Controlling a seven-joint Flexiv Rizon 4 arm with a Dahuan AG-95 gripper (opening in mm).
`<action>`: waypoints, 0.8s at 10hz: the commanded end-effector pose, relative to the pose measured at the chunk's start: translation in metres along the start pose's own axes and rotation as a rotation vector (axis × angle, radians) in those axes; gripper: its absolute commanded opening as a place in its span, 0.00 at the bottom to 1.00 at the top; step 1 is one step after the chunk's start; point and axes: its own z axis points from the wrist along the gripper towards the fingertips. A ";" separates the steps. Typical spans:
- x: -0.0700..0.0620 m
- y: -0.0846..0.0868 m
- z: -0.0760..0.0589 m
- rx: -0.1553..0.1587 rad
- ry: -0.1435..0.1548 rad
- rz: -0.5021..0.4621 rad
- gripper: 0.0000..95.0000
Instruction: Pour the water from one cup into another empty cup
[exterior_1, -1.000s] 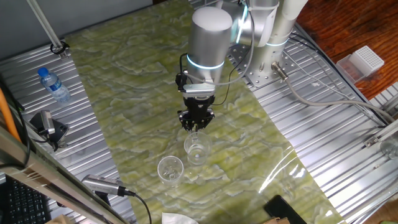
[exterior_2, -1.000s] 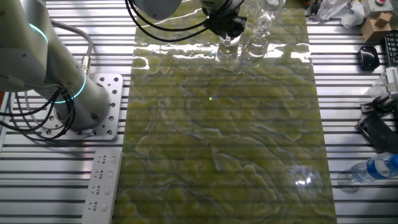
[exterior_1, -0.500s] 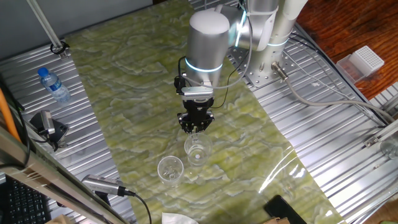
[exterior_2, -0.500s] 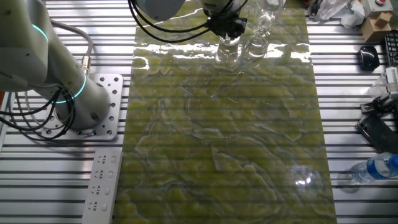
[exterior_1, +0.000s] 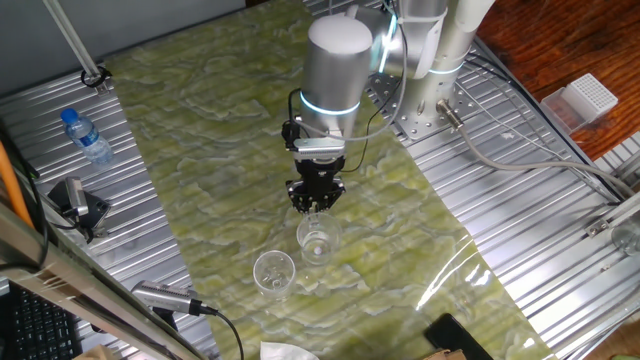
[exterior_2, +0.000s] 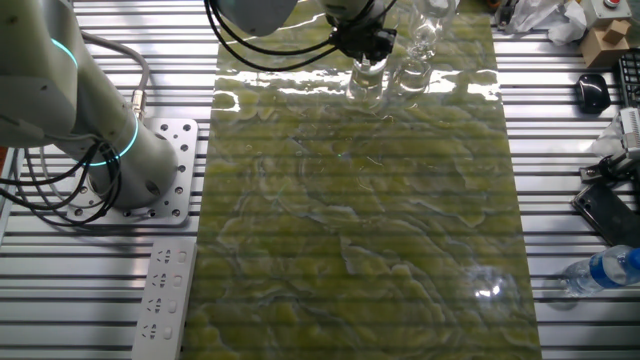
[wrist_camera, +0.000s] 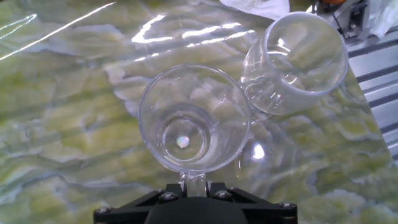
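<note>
A clear glass cup (exterior_1: 317, 240) stands on the green marbled mat; it also shows in the other fixed view (exterior_2: 366, 78) and fills the hand view (wrist_camera: 194, 118). A little clear water (wrist_camera: 183, 140) barely shows at its bottom. My gripper (exterior_1: 316, 207) points steeply down over it and is shut on the near rim (wrist_camera: 193, 180). A second clear cup (exterior_1: 273, 272) stands close beside it and looks empty; it shows in the other fixed view (exterior_2: 412, 70) and in the hand view (wrist_camera: 298, 56) at upper right, almost touching the first.
A small blue-capped bottle (exterior_1: 85, 137) lies on the ribbed metal at the far left. A black device (exterior_1: 75, 205) sits near it. A white box (exterior_1: 585, 98) is at the right. A power strip (exterior_2: 165, 290) lies by the arm's base (exterior_2: 150, 170).
Almost nothing: the gripper came down slightly. Both cups stay where they were.
</note>
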 end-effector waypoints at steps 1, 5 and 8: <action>0.000 -0.004 -0.017 -0.002 0.010 0.021 0.00; -0.002 -0.008 -0.029 0.005 0.049 0.022 0.00; 0.000 -0.009 -0.031 0.004 0.057 0.022 0.00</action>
